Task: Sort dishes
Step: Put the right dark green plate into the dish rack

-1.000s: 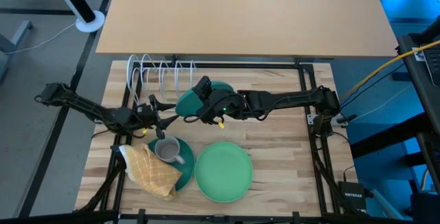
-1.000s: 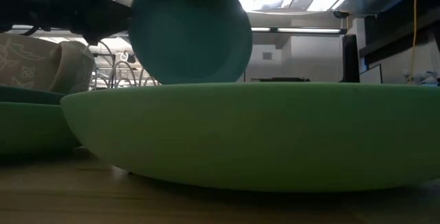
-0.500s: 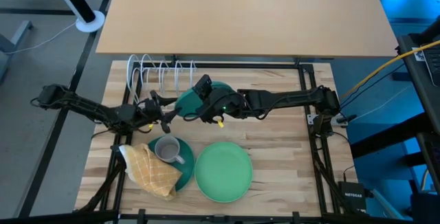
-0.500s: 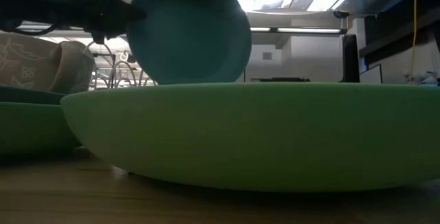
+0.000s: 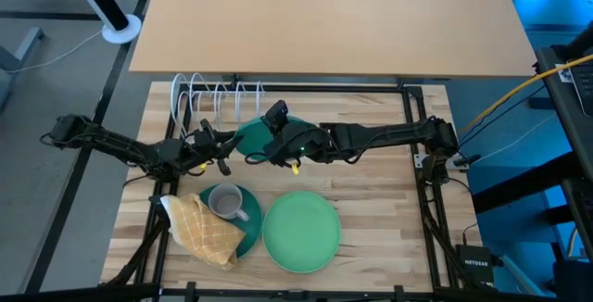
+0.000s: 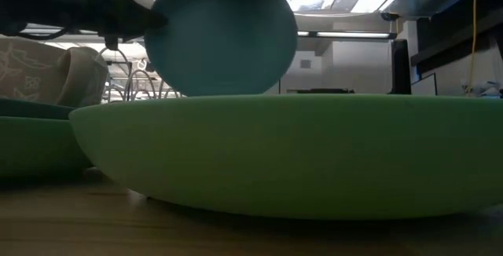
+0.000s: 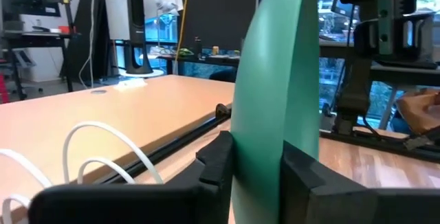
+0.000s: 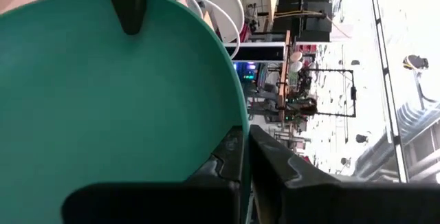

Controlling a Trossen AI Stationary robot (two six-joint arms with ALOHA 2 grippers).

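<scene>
Holding the teal plate (image 5: 252, 136) on edge above mid-bench, just in front of the white wire rack (image 5: 215, 96) at the far edge, my right pincer (image 8: 245, 157) pinches its rim while my left pincer (image 7: 256, 161) closes on the opposite rim. I judge this a handover, keeping it upright for slotting.

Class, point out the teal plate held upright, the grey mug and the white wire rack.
teal plate (image 8: 103, 114), right wrist view, its face
grey mug (image 5: 224, 202), high view, its rim
white wire rack (image 5: 219, 95), high view, a loop
</scene>
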